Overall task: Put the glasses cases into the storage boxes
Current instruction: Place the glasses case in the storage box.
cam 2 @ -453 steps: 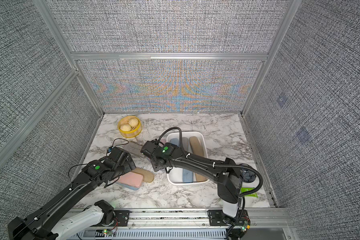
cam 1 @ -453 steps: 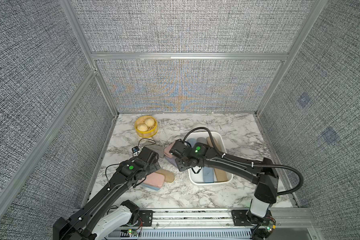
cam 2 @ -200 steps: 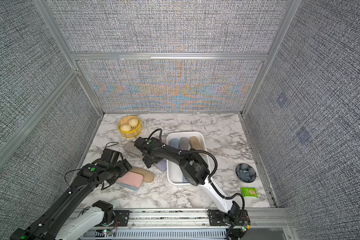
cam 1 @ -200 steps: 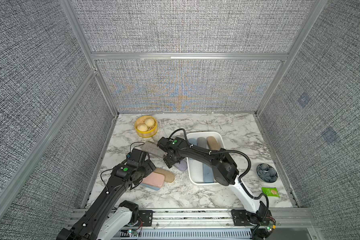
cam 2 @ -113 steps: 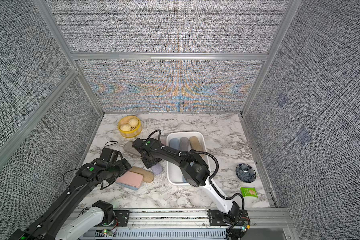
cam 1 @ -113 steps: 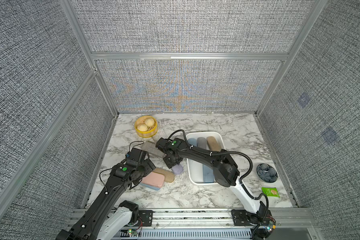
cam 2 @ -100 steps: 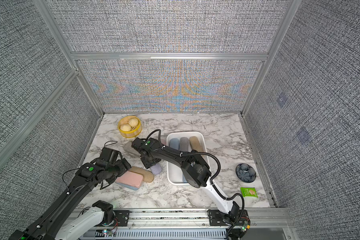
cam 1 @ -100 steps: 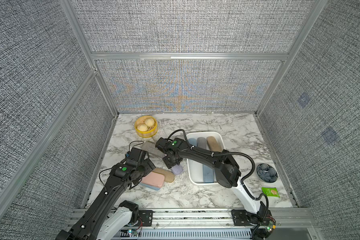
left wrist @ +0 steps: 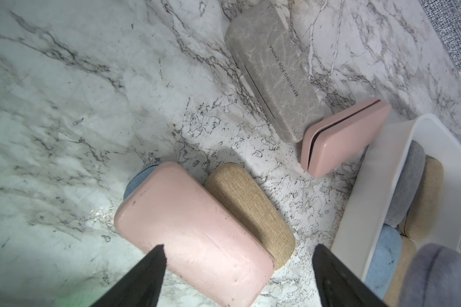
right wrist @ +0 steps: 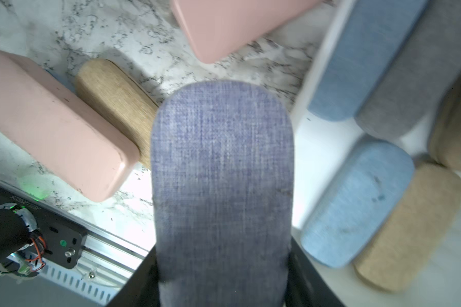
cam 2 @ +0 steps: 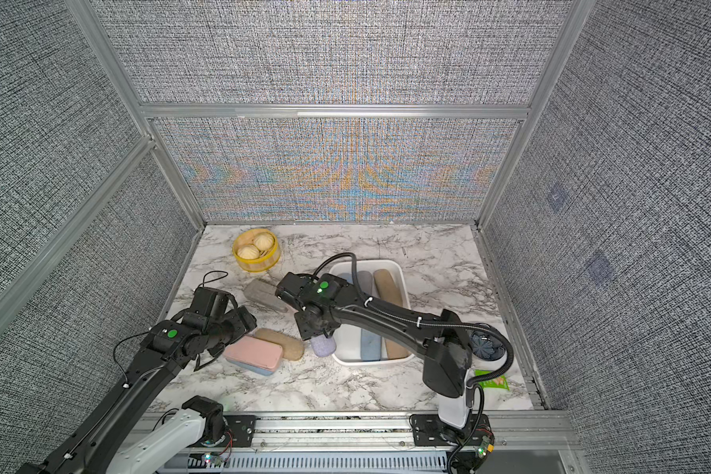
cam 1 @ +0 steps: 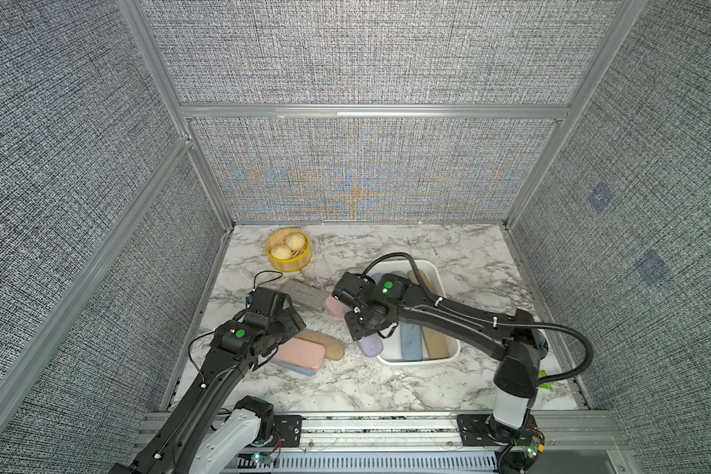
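Five glasses cases [right wrist: 357, 202] fill one bin [right wrist: 317, 148], six outside.

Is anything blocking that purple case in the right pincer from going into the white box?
Only the side wall of the white box, right beside the purple case in the right pincer. Inside, a bare strip of floor lies next to that wall.
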Robot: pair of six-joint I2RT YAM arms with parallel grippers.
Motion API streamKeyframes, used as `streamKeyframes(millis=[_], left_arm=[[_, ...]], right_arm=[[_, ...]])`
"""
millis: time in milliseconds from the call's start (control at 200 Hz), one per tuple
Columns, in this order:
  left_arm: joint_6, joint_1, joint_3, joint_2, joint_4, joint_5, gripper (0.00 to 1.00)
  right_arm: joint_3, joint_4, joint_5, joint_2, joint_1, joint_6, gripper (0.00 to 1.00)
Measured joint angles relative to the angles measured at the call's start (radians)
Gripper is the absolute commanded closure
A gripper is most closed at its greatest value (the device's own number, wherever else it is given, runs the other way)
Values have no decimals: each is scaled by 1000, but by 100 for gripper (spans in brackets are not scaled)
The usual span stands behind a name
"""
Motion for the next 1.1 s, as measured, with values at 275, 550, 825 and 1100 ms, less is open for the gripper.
streamKeyframes(millis=[275,550,825,1100], left_arm=[[26,0,-13,30,47,51,15],[37,0,-17,40,47,54,16],[37,0,-31,49,50,61,15],[45,0,-40,45,49,61,15]], right_arm=[[-200,12,-71,-42,-117,105,58],[-205,71,-129,46,-157,133,59],[-211,116,-123,122,-181,140,60],[-192,129,-73,155,-171,138,57]])
